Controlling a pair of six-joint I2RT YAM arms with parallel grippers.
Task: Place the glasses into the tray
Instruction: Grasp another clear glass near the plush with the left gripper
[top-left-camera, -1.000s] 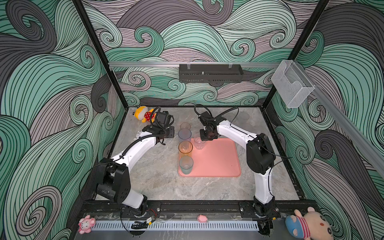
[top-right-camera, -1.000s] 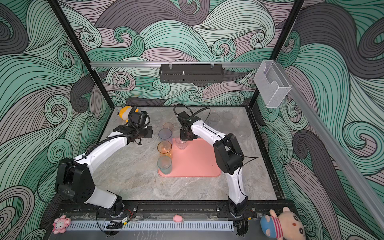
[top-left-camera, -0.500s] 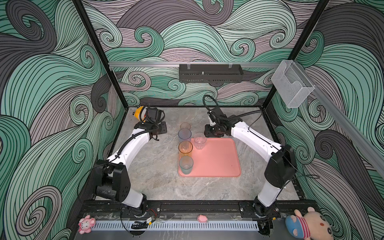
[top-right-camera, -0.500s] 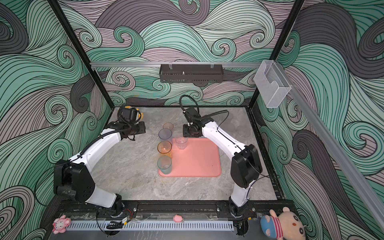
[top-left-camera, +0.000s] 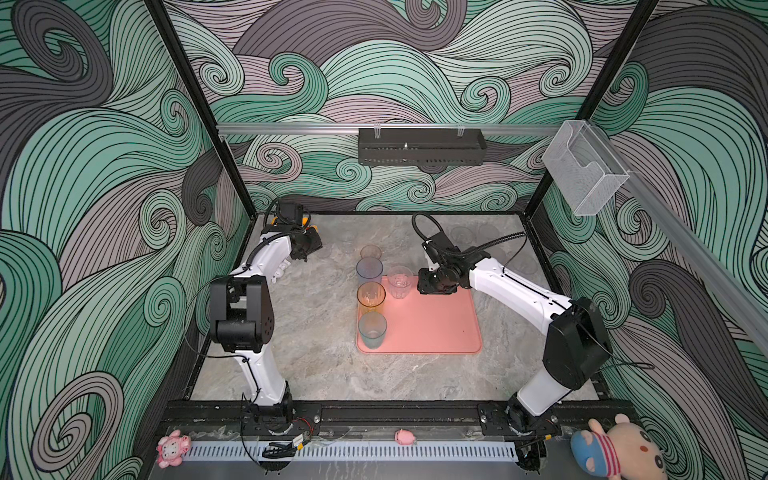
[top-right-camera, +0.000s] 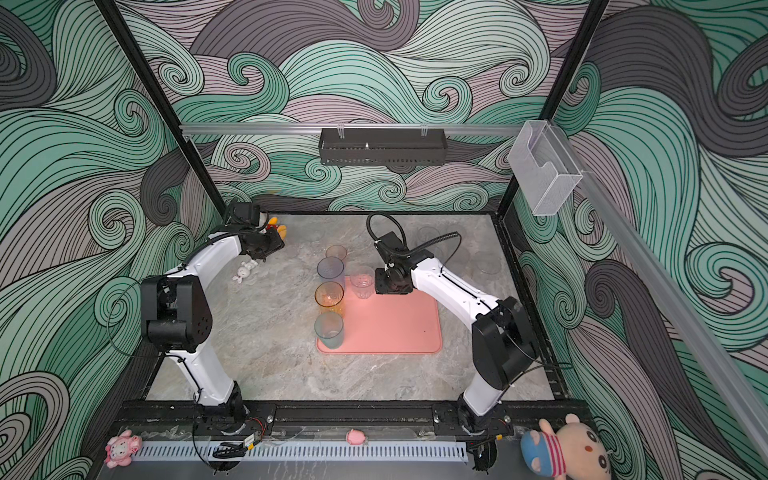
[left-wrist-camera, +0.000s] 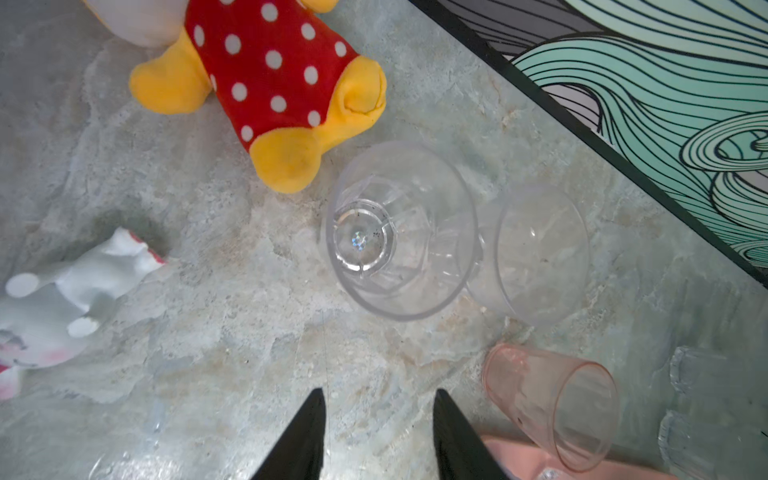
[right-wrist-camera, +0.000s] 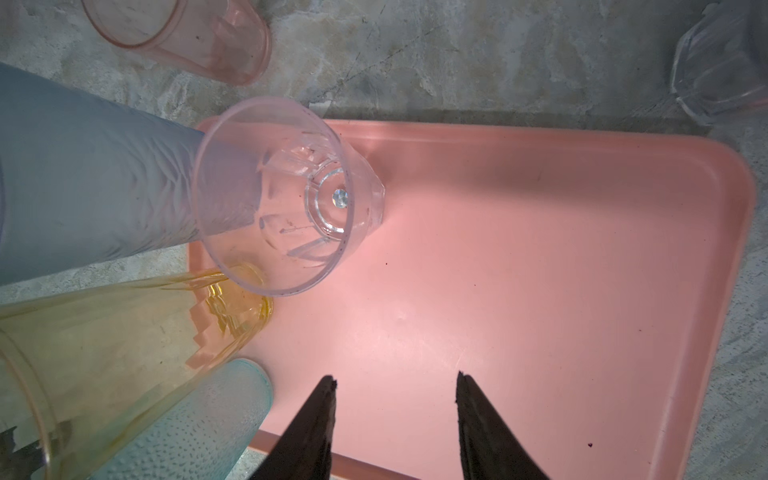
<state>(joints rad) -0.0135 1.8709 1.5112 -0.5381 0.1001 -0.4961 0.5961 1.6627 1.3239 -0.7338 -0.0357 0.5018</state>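
Glasses (top-left-camera: 371, 296): transparent tapered plastic tumblers, lot partly sorted.

Whereabouts: three stand upright on the flat salmon-pink rectangular tray (top-left-camera: 436, 328). They are a tall teal tumbler (top-left-camera: 372, 330) at its near left corner, a tall yellow-orange tumbler (top-right-camera: 329, 296) behind that, and a small clear faceted tumbler (top-left-camera: 400, 281) by the far left corner. A tall blue-grey tumbler (top-left-camera: 369, 270) stands at that same corner; I cannot tell whether it is on the rim or just off it. A small pink tumbler (top-left-camera: 370, 252) stands on the grey stone-look table (top-left-camera: 324, 374) just beyond. Faint clear tumblers (top-left-camera: 462, 235) wait at the far right.

Right gripper (right-wrist-camera: 395, 424): black fingers spread, nothing between them, over the tray. The small clear faceted tumbler is near but apart from the tips.

Left gripper (left-wrist-camera: 378, 436): fingers parted and empty, above bare table at the far left. Ahead of the tips, apart, a second clear faceted tumbler (left-wrist-camera: 399, 230) and a smooth clear tumbler (left-wrist-camera: 540, 253) stand side by side, touching or nearly so. Both are close to a red polka-dot plush toy (left-wrist-camera: 270, 75).

Step in hand, by my reckoning: between placements, with the left arm lining up a fetch.

Next move calls for bringing the open fingers down around the nearer faceted tumbler without knocking its neighbour or the plush. It then goes to the tray's bare right side.
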